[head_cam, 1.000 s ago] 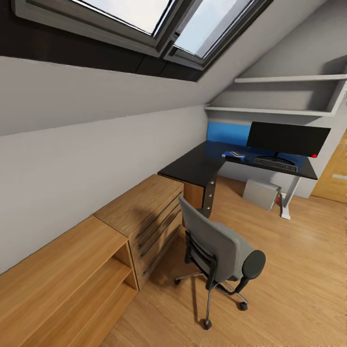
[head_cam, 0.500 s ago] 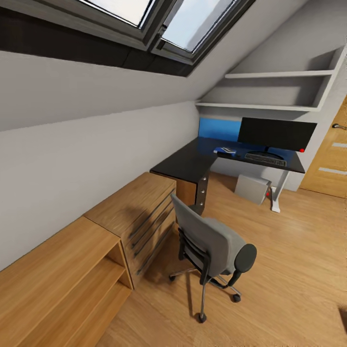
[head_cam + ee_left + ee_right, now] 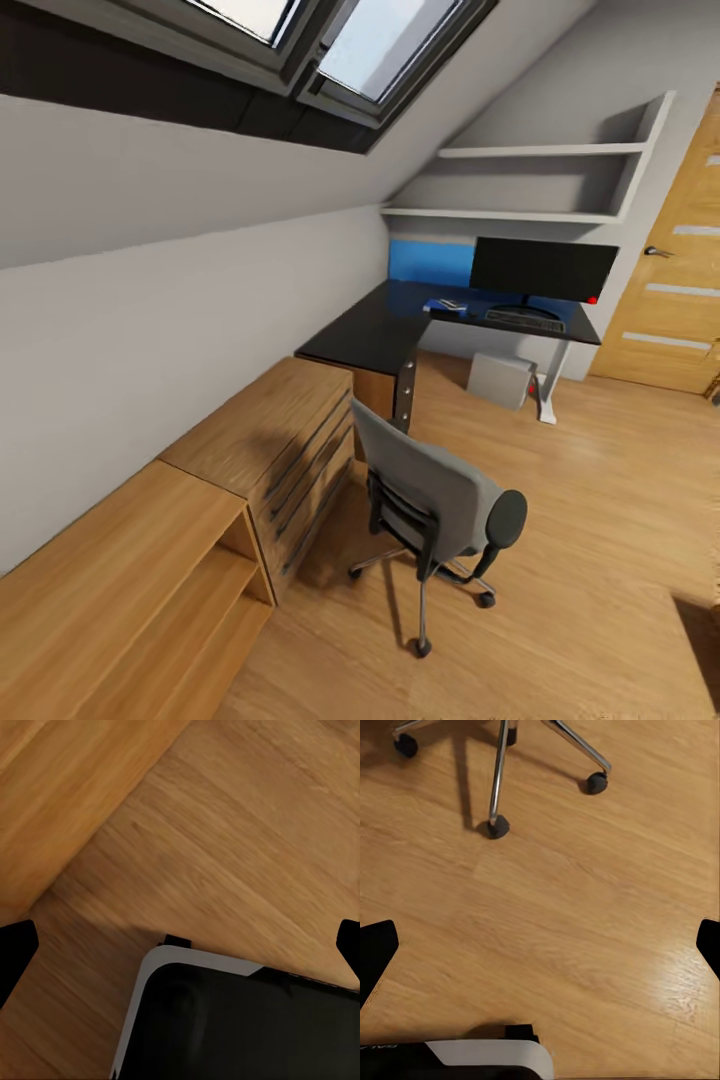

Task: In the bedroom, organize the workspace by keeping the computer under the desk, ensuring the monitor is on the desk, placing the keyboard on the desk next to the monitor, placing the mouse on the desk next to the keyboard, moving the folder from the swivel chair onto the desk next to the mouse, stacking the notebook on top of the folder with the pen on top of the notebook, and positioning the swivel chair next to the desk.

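At the far end of the room, under the sloped ceiling, the desk (image 3: 385, 330) runs in an L: 1 arm along the left wall, the other across the far wall. On the far arm stands 1 monitor (image 3: 543, 269), upright, red light at its lower right corner. The keyboard (image 3: 525, 320) lies just in front of it. Left of the keyboard sits the folder (image 3: 447, 307), blue, w/ smth pale on top, too small to tell what. Mouse, notebook, pen: can't make out at this range. Under the desk's far arm, a grey computer box (image 3: 500, 380) sits on the floor beside a white desk leg (image 3: 546, 392).

The swivel chair (image 3: 435, 500) stands in the near-mid floor, well apart from the desk, back toward the camera, between the robot and the desk. Right wrist view shows its chrome base: 3 legs, 3 castors (image 3: 497, 826) on the wood floor (image 3: 585, 915).

Along the left wall, near side of the desk: 1 wooden dresser (image 3: 285, 440) w/ dark drawer handles, touching the desk's drawer unit (image 3: 403, 392), then a low open wooden shelf unit (image 3: 130, 590) nearest. 2 white wall shelves (image 3: 520, 180) above the monitor, a blue wall panel (image 3: 432, 263) behind it, 2 skylights (image 3: 330, 40) overhead, a wooden door (image 3: 670, 290) at far right.

Left gripper (image 3: 180, 945): the 2 dark fingertips sit at opposite edges of its wrist view, spread wide, nothing between, over floor and the robot's own black-and-white base (image 3: 240, 1020). Right gripper (image 3: 540, 945): same, fingertips wide apart, holding nothing, above bare floor.
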Controlling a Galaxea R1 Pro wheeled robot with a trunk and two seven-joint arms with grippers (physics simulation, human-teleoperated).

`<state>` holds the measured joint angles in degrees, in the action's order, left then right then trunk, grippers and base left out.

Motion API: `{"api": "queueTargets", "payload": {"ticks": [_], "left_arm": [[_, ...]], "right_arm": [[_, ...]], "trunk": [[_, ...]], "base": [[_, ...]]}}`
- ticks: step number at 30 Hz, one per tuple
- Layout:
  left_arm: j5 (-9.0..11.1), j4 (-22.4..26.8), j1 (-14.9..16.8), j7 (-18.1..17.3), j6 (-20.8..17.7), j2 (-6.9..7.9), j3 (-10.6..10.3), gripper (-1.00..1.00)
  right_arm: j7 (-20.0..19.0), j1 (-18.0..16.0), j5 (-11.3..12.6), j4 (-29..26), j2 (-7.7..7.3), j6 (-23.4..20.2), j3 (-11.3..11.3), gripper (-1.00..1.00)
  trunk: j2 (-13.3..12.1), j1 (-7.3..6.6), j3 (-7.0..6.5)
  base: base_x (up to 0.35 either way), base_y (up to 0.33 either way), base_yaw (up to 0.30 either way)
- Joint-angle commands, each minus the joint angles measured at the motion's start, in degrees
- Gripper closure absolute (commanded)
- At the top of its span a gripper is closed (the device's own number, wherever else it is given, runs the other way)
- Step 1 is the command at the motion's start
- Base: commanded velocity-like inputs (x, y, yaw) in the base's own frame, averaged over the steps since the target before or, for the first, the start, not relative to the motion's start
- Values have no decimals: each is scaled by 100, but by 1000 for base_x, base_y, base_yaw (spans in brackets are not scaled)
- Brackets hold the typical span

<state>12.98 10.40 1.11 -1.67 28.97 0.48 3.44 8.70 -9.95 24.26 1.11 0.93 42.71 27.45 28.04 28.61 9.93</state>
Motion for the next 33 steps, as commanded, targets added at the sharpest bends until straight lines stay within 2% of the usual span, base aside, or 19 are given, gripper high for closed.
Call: {"api": "queueTargets", "payload": {"ticks": [1, 10, 33], "left_arm": [[-6, -3, 3, -18, 13, 0, 33, -100], [-6, -3, 3, -18, 13, -1, 34, -100], [-6, -3, 3, -18, 13, -3, 34, -100]], "right_arm": [[35, -7, 17, 12, 4, 18, 49, -100], [35, -7, 17, 12, 4, 18, 47, -100], [35, -7, 17, 12, 4, 18, 48, -100]], "trunk": [[10, 2, 11], [10, 2, 13], [10, 2, 14]], "base": [[0, 267, -239], [0, 108, -246], [0, 6, -252]]}}
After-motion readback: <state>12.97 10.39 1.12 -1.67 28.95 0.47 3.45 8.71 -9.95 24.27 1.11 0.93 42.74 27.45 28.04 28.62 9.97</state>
